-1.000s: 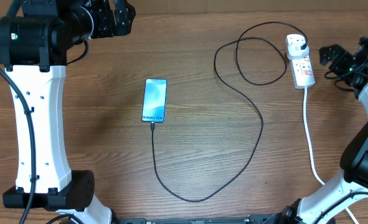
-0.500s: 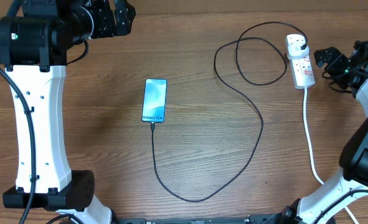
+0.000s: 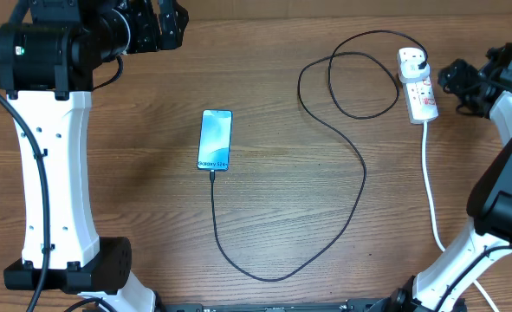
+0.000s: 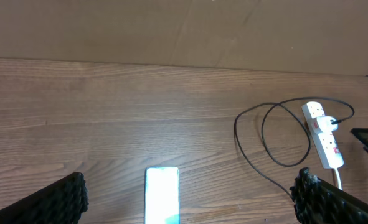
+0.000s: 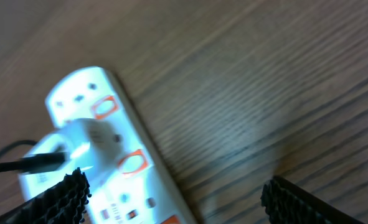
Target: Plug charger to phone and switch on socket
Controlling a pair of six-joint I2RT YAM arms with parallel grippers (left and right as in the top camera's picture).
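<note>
The phone (image 3: 216,139) lies flat mid-table with its light blue screen up; it also shows in the left wrist view (image 4: 162,202). The thin black charger cable (image 3: 359,160) joins the phone's near end, loops across the table and ends in a plug in the white socket strip (image 3: 418,87), which also shows in the right wrist view (image 5: 103,168). My right gripper (image 3: 457,82) is open just right of the strip, with both fingers clear of the strip's edge (image 5: 171,199). My left gripper (image 3: 165,26) is open and empty, high at the far left.
The strip's thick white cord (image 3: 430,186) runs toward the near right edge. A cardboard wall (image 4: 184,31) backs the far edge of the wooden table. The left arm's white column (image 3: 52,173) stands at the left.
My right gripper has shifted slightly left and down, closer to the power strip. The left arm, phone and cable have not moved.
</note>
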